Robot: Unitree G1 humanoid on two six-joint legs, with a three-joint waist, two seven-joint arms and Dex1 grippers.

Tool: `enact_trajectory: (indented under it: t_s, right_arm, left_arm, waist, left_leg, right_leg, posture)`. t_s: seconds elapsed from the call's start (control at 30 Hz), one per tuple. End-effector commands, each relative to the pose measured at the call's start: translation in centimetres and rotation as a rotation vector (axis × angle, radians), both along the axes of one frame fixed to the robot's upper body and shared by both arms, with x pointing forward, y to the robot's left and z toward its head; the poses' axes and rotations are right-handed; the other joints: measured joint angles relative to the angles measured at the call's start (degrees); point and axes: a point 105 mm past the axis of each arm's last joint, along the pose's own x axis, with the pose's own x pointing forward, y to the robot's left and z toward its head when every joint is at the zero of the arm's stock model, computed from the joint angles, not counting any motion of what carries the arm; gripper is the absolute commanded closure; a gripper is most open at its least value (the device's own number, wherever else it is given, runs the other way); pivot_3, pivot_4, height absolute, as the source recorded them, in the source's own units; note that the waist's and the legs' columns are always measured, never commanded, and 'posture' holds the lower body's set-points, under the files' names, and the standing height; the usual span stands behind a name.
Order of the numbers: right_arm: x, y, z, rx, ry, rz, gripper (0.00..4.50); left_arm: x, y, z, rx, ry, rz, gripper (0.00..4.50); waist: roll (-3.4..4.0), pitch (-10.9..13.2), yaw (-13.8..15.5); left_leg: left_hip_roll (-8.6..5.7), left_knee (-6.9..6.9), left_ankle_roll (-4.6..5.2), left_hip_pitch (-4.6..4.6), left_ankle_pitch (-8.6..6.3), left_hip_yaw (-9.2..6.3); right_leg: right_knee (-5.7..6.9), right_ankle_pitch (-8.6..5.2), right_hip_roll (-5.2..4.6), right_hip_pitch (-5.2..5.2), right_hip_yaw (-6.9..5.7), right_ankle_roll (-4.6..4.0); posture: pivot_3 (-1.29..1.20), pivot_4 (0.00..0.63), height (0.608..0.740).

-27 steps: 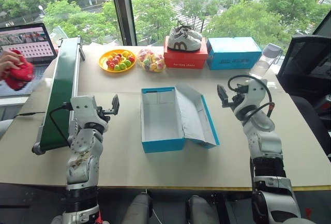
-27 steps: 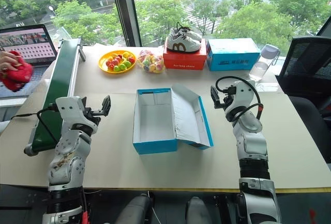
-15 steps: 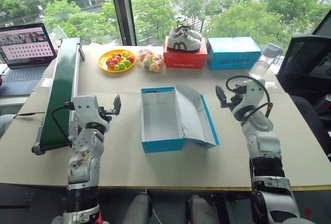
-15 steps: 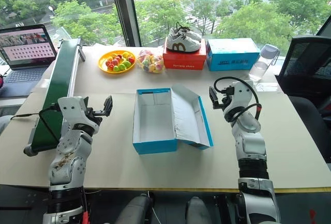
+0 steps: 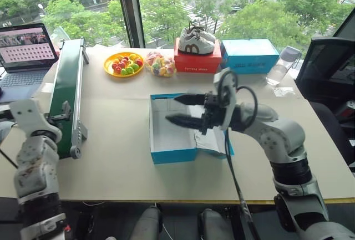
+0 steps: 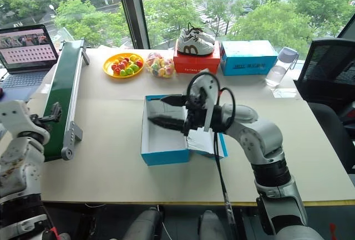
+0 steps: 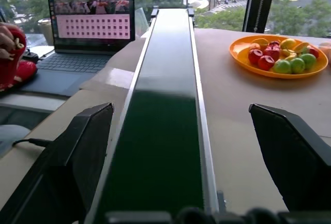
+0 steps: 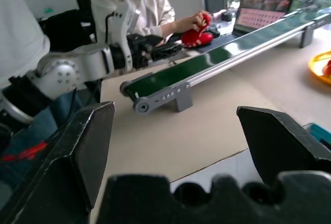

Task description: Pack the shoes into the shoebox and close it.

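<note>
Both claws wide open and empty; box open, shoes not on the table yet.
R gripper (image 5: 178,110) hung over the open blue cardboard shoebox (image 5: 171,149), jaws spread, nothing held. L gripper (image 7: 186,146) gaped empty at the near end of the green conveyor belt (image 5: 66,93). Small red sneakers (image 8: 199,33) sat in a person's hand (image 7: 6,39) far left by the laptop (image 5: 25,46). Risk, imo: R arm parked over the box could knock its hinged flap lid (image 5: 213,140) or block the shoes going in.
</note>
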Motion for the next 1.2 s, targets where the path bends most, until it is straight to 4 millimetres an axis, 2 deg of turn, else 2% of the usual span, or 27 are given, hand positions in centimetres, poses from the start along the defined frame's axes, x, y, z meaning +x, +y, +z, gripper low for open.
enact_trajectory:
  t_s: [0.03,0.1,0.33,0.43,1.2]
  right_arm:
    - [0.4,1.0,0.2,-0.015,-0.089,-0.030,0.05]
    - [1.1,1.2,-0.5,-0.035,-0.098,-0.069,0.05]
    - [1.5,1.5,-0.4,-0.005,-0.098,-0.096,0.05]
    - [1.7,1.4,-1.0,-0.032,-0.104,-0.105,0.05]
    - [1.9,1.0,-1.9,-0.022,-0.076,-0.147,0.05]
  left_arm:
    - [-0.5,-0.2,1.7,0.011,-0.044,-0.015,0.00]
    - [-0.5,-0.5,1.4,0.005,-0.035,-0.020,0.00]
    - [-0.5,-1.4,0.6,-0.025,-0.024,-0.030,0.00]
    - [-0.2,-1.6,0.3,-0.031,-0.020,-0.036,0.00]
    - [0.4,-2.0,0.4,-0.030,-0.024,-0.054,0.00]
  waist:
    - [-0.06,0.01,0.04]
    - [-0.12,-0.01,0.02]
    - [-0.13,0.00,-0.08]
    - [-0.14,-0.01,-0.08]
    - [-0.16,-0.01,-0.10]
  left_leg:
    - [0.00,0.00,-0.02,0.00,0.00,0.00]
    - [0.03,0.00,-0.05,0.00,-0.01,0.01]
    - [0.04,-0.08,-0.18,-0.02,0.07,0.08]
    - [0.04,-0.08,-0.20,-0.02,0.09,0.10]
    - [0.05,-0.08,-0.19,-0.02,0.11,0.14]
  right_leg:
    - [0.01,0.01,0.00,0.00,0.00,0.00]
    - [0.00,0.02,0.00,-0.04,-0.02,0.01]
    - [0.03,0.08,0.05,-0.14,0.06,-0.05]
    - [0.04,0.10,0.08,-0.14,0.06,-0.06]
    - [0.04,0.11,0.10,-0.15,0.08,-0.07]
  posture:
    - [0.00,0.150,0.736]
    - [0.00,0.150,0.736]
    - [0.00,0.150,0.736]
    - [0.00,0.150,0.736]
    - [0.00,0.150,0.736]
